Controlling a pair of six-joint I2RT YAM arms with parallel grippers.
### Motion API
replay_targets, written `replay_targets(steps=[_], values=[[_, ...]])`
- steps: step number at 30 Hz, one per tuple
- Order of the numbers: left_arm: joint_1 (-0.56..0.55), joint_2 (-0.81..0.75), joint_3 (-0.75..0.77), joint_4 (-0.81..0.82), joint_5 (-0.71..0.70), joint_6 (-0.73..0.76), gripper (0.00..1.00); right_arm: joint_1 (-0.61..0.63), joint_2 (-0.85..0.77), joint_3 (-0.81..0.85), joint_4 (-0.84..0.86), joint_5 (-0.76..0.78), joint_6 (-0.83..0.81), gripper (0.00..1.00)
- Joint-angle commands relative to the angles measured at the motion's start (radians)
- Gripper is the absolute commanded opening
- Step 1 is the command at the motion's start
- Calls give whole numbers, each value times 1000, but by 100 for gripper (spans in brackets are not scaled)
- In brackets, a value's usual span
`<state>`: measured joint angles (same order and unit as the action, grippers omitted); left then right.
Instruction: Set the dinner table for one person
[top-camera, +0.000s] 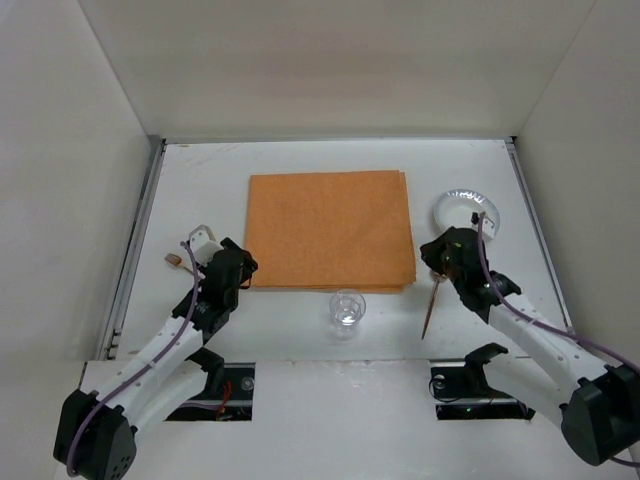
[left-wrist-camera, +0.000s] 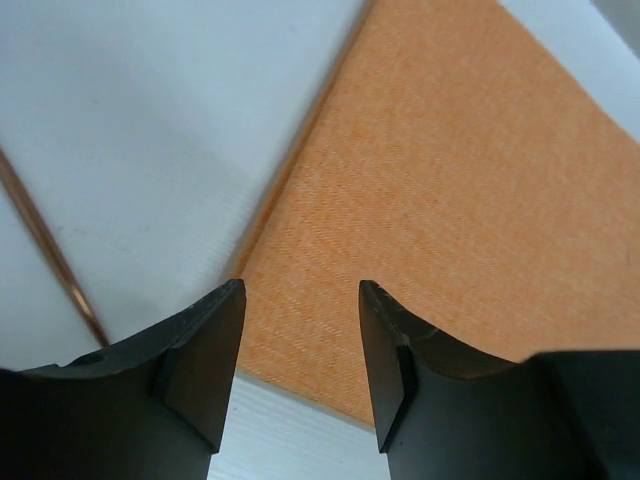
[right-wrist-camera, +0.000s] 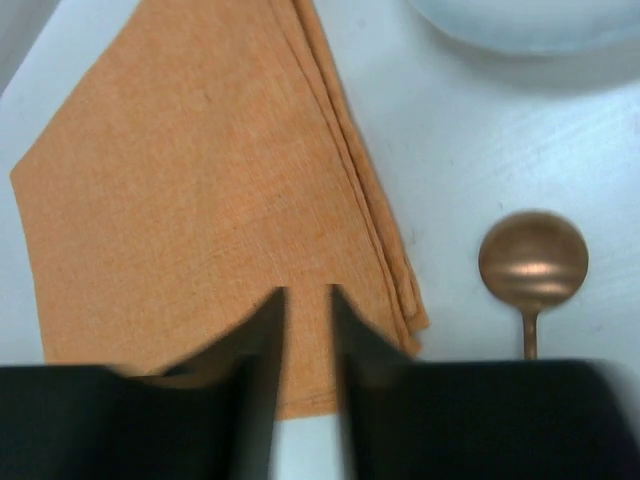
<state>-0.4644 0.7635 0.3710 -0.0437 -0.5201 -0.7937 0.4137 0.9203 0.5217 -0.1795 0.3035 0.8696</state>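
The white dinner table (top-camera: 200, 190) carries an orange cloth mat (top-camera: 330, 228) in the middle. My left gripper (top-camera: 240, 264) hangs over the mat's near left corner, open and empty; in the left wrist view the gripper (left-wrist-camera: 302, 292) has the mat (left-wrist-camera: 440, 200) under it. My right gripper (top-camera: 441, 256) is by the mat's near right corner, its jaws a narrow gap apart with nothing between them (right-wrist-camera: 308, 296). A copper spoon (top-camera: 433, 306) lies on the table beside it, its bowl (right-wrist-camera: 533, 258) to the right of the fingers.
A clear glass (top-camera: 346, 308) stands just in front of the mat's near edge. A white plate (top-camera: 466, 209) sits to the right of the mat. A thin copper utensil handle (left-wrist-camera: 50, 250) lies left of the mat; its end (top-camera: 174, 259) shows by the left arm.
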Motion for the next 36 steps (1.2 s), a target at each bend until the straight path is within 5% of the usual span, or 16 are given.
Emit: replay_targets(steps=[1, 3, 8, 11, 20, 36], values=[[-18, 13, 20, 155, 21, 39, 46, -26, -33, 44, 75, 6, -21, 15], [-21, 31, 17, 230, 57, 63, 43, -40, -87, 20, 110, 14, -21, 7], [-23, 69, 9, 347, 88, 129, 18, -182, -117, -12, 113, 13, -23, 7], [-23, 147, 48, 389, 110, 148, 13, -295, -51, -6, 130, -32, 3, 9], [-29, 283, 25, 567, 150, 134, 24, -457, 98, -54, 273, 43, 58, 58], [-32, 335, -9, 608, 164, 110, 26, -738, 477, -45, 627, -248, 124, 60]])
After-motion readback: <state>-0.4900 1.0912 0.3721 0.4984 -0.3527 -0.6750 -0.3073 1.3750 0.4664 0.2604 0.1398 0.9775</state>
